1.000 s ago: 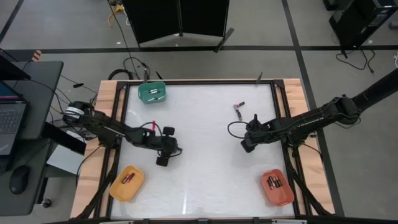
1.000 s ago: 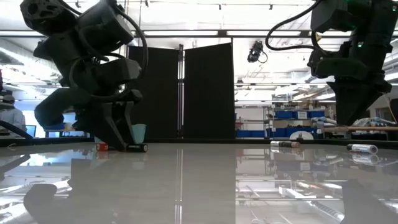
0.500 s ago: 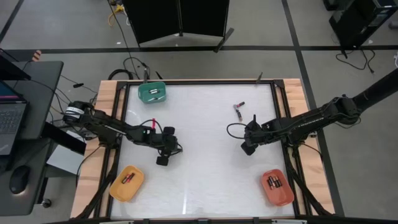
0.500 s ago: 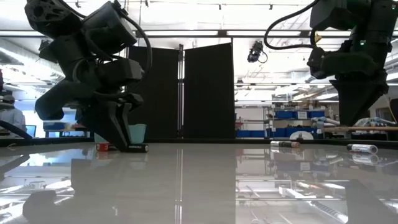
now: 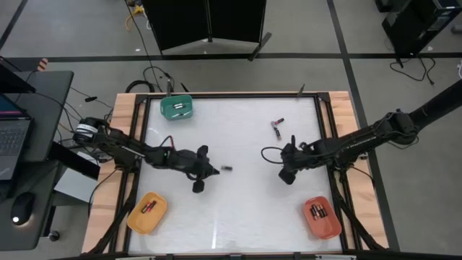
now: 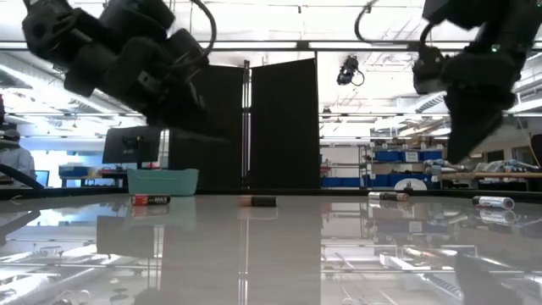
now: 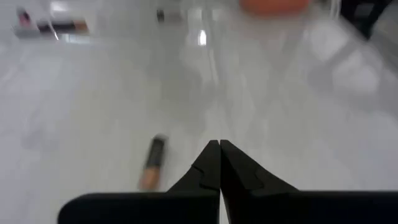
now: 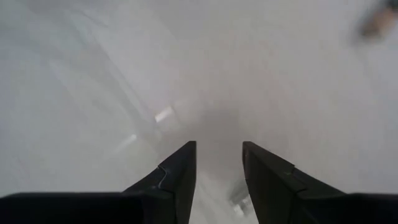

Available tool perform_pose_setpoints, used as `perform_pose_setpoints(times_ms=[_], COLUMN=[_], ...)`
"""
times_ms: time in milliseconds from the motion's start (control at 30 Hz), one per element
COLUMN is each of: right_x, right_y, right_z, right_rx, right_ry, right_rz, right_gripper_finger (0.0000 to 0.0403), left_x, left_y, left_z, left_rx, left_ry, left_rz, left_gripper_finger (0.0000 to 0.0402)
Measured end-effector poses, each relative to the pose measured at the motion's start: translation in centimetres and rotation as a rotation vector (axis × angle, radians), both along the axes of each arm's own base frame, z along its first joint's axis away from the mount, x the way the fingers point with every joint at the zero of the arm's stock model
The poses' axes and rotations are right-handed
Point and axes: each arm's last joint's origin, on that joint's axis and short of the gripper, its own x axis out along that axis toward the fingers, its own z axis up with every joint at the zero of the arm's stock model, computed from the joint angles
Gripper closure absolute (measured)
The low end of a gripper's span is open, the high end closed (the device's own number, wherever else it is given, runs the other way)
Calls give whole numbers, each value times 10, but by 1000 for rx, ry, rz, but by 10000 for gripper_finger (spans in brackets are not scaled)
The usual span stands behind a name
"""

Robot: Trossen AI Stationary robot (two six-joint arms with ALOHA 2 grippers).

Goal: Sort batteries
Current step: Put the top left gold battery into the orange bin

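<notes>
Left gripper (image 7: 219, 149) clenched, empty; a battery (image 7: 152, 163) lies beside it. Right gripper (image 8: 217, 155) parted, apparently empty.

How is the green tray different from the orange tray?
The green tray sits at the far left corner of the table; the orange tray sits at the near right corner. The green tray holds pale batteries; the orange tray holds dark ones. Both are small plastic trays with batteries inside.

My overhead camera looks straight down; the low one looks level across the table (image 5: 245, 209), both sharing one battery (image 5: 227, 169); wrist cameras sit close above the table.
</notes>
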Motion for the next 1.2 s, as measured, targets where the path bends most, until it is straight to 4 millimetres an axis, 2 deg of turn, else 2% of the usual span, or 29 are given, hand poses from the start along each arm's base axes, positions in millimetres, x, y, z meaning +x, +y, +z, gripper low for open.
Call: perform_pose_setpoints(times_ms=[133,267,433,533,700,833,900,967,1200], right_x=[14,33,48,52,53,54,54,54,54], right_y=[6,8,-5,-19,-32,-36,-37,-36,-36], right_z=[7,12,18,21,22,23,23,23,23], right_rx=[-54,-94,-194,-228,-278,-308,-312,-317,-325], right_ry=[-161,-319,-426,-448,-436,-439,-437,-435,-431], right_rz=[68,156,216,183,181,194,196,205,217], right_gripper_finger=[267,267,264,270,292,318,332,345,376], left_x=[-4,5,31,45,73,100,102,109,117], left_y=[5,23,85,127,189,226,231,236,225], left_z=[-1,6,25,24,4,-12,-9,3,5], left_rx=[-26,92,192,193,242,246,222,231,249], left_ry=[-66,-58,96,181,309,431,525,504,493], left_rz=[62,169,193,174,178,140,110,95,42], left_gripper_finger=[393,388,355,334,330,356,377,393,389])
